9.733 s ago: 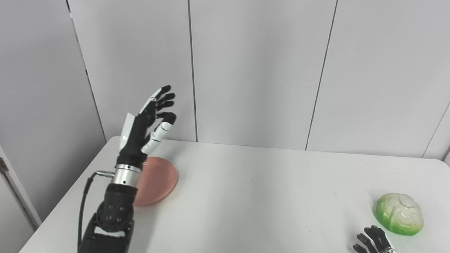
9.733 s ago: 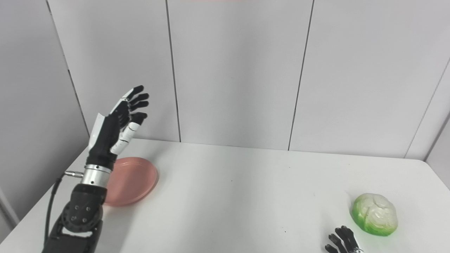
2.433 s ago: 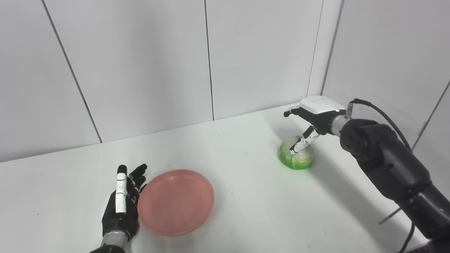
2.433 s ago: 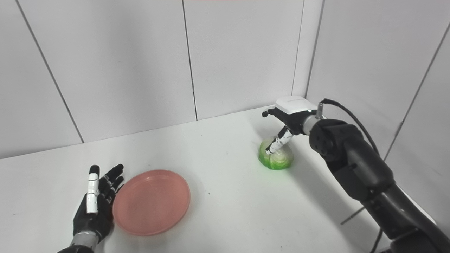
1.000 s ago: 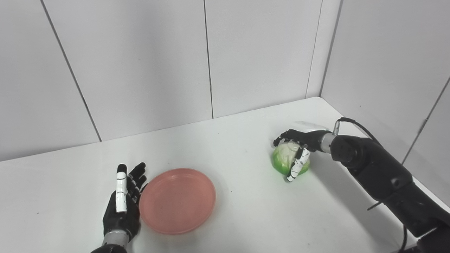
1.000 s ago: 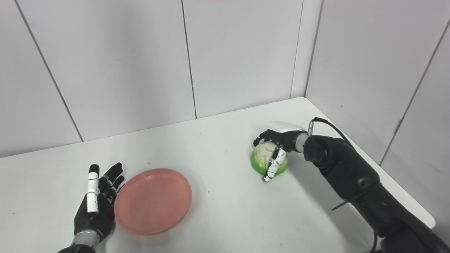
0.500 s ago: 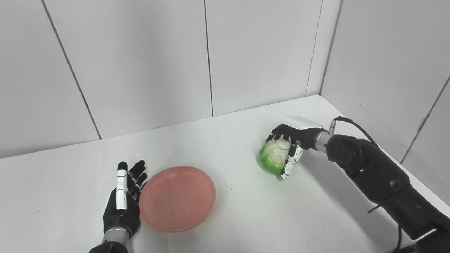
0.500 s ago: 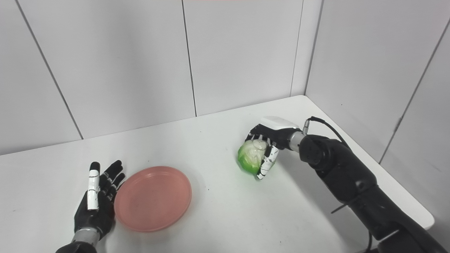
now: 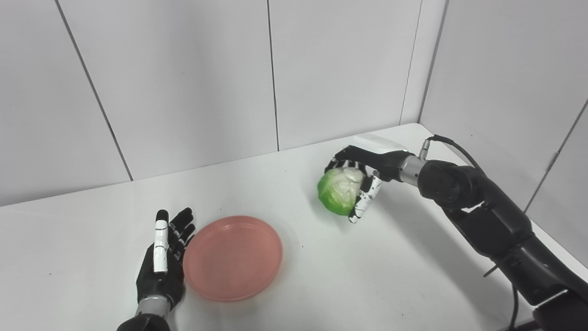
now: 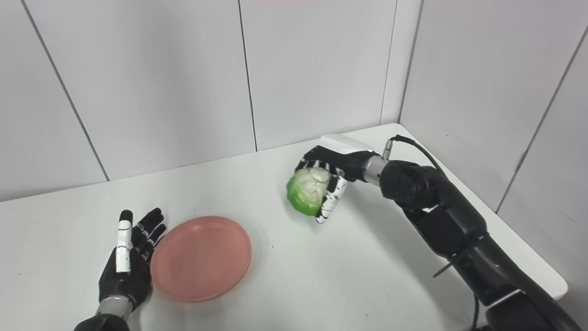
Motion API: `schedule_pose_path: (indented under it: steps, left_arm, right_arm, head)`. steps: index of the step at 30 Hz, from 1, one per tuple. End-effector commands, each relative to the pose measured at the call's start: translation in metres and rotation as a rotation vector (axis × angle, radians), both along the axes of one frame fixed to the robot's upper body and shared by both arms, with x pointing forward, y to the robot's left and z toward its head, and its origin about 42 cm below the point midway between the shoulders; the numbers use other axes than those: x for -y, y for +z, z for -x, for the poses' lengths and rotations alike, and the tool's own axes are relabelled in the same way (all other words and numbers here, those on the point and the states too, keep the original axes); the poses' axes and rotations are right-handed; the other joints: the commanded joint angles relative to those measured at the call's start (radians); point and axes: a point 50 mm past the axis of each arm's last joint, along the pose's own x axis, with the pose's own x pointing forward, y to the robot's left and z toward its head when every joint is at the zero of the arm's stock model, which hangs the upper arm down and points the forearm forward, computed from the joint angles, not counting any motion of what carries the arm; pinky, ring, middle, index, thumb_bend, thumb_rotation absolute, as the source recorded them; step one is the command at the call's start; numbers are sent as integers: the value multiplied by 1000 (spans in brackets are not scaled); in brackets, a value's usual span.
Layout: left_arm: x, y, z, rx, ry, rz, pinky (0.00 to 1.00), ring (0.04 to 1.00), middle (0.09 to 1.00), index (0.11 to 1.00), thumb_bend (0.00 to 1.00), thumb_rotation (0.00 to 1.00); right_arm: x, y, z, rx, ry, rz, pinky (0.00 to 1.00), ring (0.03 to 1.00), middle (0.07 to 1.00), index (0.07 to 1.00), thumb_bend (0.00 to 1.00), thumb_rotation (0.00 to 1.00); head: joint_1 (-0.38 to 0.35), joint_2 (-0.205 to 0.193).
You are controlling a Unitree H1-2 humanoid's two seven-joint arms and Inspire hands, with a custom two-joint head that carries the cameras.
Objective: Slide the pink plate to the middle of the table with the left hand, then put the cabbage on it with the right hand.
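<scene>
Gripping the cabbage (image 9: 339,195) above the table, the right robot hand (image 9: 363,172) hangs beyond the pink plate (image 9: 233,257).

Right hand (image 9: 367,172) clenched, raised; left hand (image 9: 163,262) flat, spread.

We're looking at a bare test lab: a plain white worktop (image 9: 321,276) is sitting in a corner of grey wall panels (image 9: 193,78), nothing homely showing.

Round pink plate (image 9: 232,257) flat on white table, green-white cabbage (image 9: 339,191) lifted up, well right of it
</scene>
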Motion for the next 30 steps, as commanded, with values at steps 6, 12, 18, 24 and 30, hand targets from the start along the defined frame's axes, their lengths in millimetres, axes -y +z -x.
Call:
schedule_pose_path:
  steps: [6, 12, 18, 24, 30]
  left_arm:
    - [29, -25, 5, -101, -18, 1, 954, 901, 850, 708, 692, 865]
    - [48, -35, 5, -108, -11, -17, 899, 876, 838, 701, 694, 864]
    - [56, -38, 0, -103, -2, 1, 934, 894, 841, 701, 699, 838]
    - [50, -31, -3, -93, 18, -15, 922, 904, 849, 713, 702, 839]
    - [46, -26, -2, -86, 20, -25, 934, 916, 867, 722, 698, 844]
  right_arm:
    - [-53, 57, 2, 150, 171, -73, 319, 402, 479, 495, 531, 4]
    - [-88, 58, 0, 151, 252, -109, 325, 401, 481, 493, 532, 3]
    - [-122, 37, -13, 169, 308, -80, 292, 364, 479, 492, 532, 1]
    - [-153, 0, -17, 130, 361, -44, 302, 369, 480, 493, 532, 2]
    - [-157, -27, -20, 90, 359, -13, 292, 347, 477, 492, 532, 1]
  head:
    - [83, -6]
    - [179, -13]
    - [267, -23]
    - [290, -22]
    - [286, -16]
